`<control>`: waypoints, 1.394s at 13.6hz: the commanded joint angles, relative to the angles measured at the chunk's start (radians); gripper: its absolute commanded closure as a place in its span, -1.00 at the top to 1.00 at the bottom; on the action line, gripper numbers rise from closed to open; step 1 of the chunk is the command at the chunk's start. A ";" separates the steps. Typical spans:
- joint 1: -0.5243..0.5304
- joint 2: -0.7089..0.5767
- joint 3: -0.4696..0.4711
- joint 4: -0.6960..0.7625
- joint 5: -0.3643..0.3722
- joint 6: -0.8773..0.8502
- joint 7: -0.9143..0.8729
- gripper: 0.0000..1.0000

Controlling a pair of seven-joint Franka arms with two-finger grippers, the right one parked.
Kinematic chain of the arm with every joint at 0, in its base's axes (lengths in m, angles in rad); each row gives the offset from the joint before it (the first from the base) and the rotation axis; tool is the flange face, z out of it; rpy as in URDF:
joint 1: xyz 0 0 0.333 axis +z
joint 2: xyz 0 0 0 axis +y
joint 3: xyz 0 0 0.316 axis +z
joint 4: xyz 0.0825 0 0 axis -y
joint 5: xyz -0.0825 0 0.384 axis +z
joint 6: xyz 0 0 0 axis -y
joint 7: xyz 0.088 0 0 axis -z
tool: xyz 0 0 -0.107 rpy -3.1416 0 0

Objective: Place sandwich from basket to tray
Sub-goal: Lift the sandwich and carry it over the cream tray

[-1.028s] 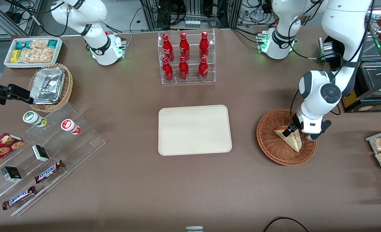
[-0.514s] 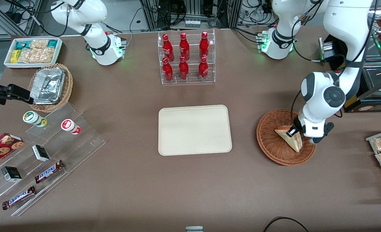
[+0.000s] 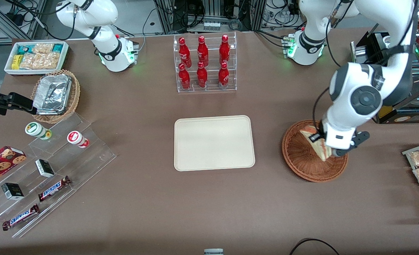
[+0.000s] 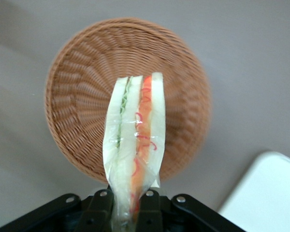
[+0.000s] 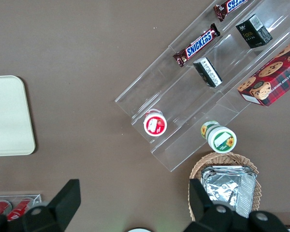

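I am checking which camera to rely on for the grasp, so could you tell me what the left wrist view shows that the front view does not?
Only the left wrist view shows the sandwich edge-on, red and green filling under clear wrap, pinched in the gripper.

Only the front view shows the whole tray, bare, nearer the parked arm's end than the basket, plus the bottle rack.

Both show the sandwich lifted above the basket.

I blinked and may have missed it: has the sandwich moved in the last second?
Yes. The sandwich, clamped in the gripper, has risen off the basket floor and hangs above it, not yet toward the tray.
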 commanded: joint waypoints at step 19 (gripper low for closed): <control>-0.530 0.534 -0.002 0.389 0.019 0.291 -0.128 -1.00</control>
